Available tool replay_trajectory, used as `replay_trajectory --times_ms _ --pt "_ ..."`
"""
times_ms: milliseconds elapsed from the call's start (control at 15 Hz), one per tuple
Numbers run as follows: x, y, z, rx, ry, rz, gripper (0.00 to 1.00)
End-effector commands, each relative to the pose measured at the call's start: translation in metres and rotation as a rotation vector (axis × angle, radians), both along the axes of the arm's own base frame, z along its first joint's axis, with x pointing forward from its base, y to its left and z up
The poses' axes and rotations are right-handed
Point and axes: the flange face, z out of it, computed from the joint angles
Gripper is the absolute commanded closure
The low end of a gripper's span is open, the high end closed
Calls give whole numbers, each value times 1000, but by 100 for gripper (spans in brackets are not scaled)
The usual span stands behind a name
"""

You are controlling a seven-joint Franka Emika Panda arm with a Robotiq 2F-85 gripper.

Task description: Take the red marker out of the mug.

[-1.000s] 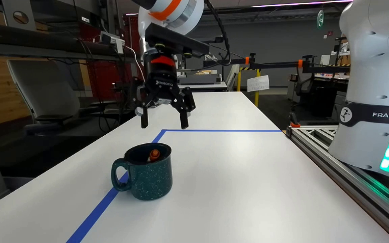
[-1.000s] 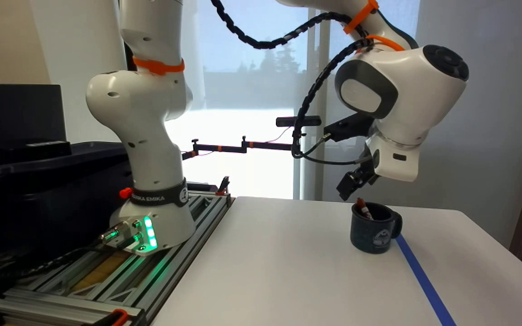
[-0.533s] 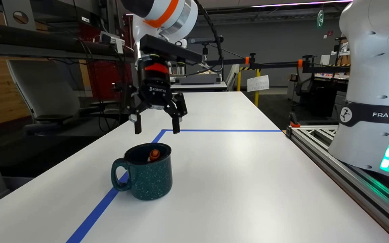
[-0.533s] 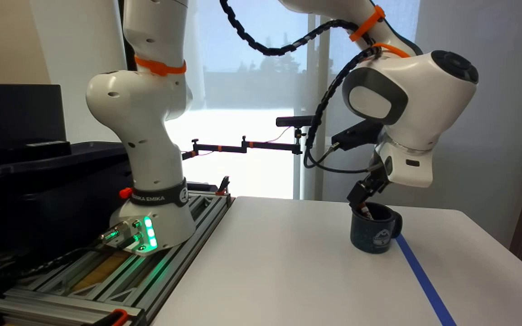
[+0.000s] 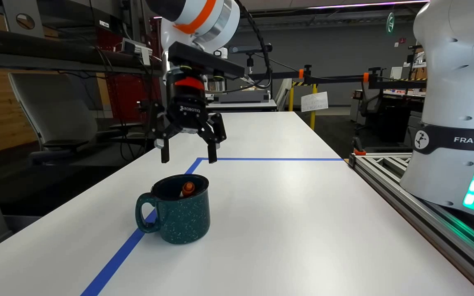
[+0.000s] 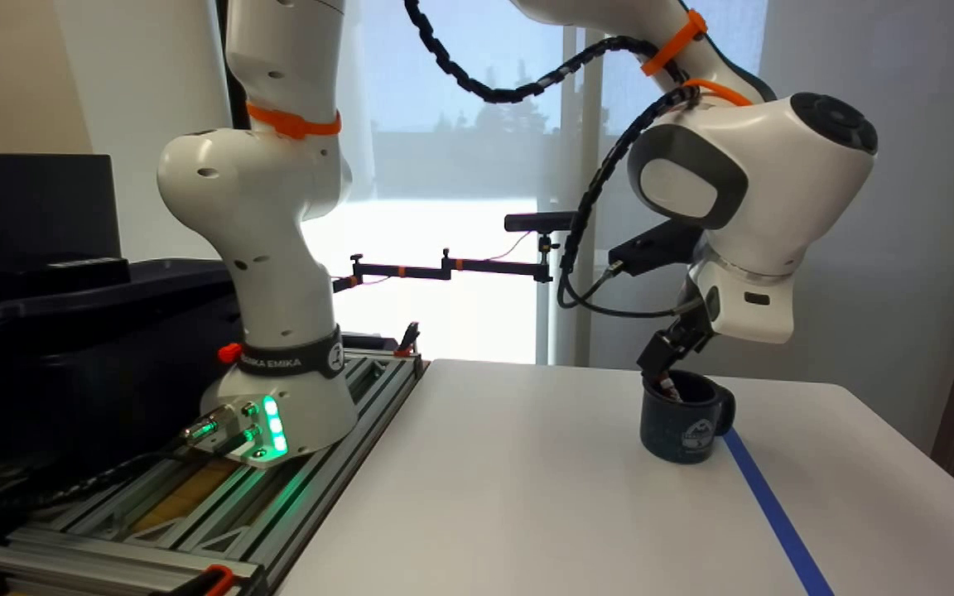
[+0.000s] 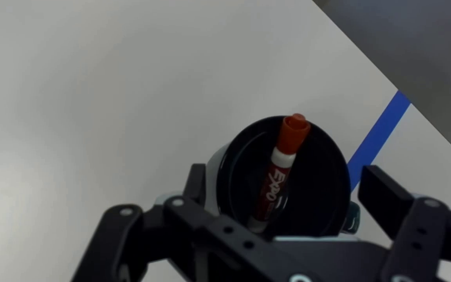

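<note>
The mug (image 5: 183,222) is dark teal-green and stands upright on the white table, its handle beside a blue tape line. It also shows in an exterior view (image 6: 680,434) and in the wrist view (image 7: 319,188). The red marker (image 7: 272,188) leans inside the mug, its orange-red cap end at the rim; the cap (image 5: 188,188) just shows in an exterior view. My gripper (image 5: 189,157) is open and empty above the mug, tilted. In the wrist view its fingers (image 7: 384,199) stand wide apart, either side of the mug opening. In an exterior view the gripper (image 6: 656,358) overlaps the cap.
The blue tape (image 6: 775,513) runs along the white table (image 5: 303,230). The table's edge shows at the upper right of the wrist view. The robot base (image 5: 455,172) stands on a metal rail frame. A grey chair (image 5: 56,107) stands beyond the table.
My gripper has moved down and closer to the mug, mostly in the first half second and only slightly since. It has stayed open. The mug and marker have not moved.
</note>
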Motion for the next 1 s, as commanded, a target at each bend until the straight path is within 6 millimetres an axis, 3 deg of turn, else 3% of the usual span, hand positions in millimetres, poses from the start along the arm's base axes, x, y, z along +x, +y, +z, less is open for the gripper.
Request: replay_trajectory --times_ms 0,67,200,400,533,667,933 --pt "6 5 8 14 -2 -8 4" --pt "6 5 8 10 3 -7 27" --pt "5 4 5 3 12 -7 29" --pt "4 6 4 4 19 -4 50" --pt "5 6 1 4 18 0 54" --pt "5 6 -3 5 25 -1 46" --pt "7 8 -19 6 49 -2 46"
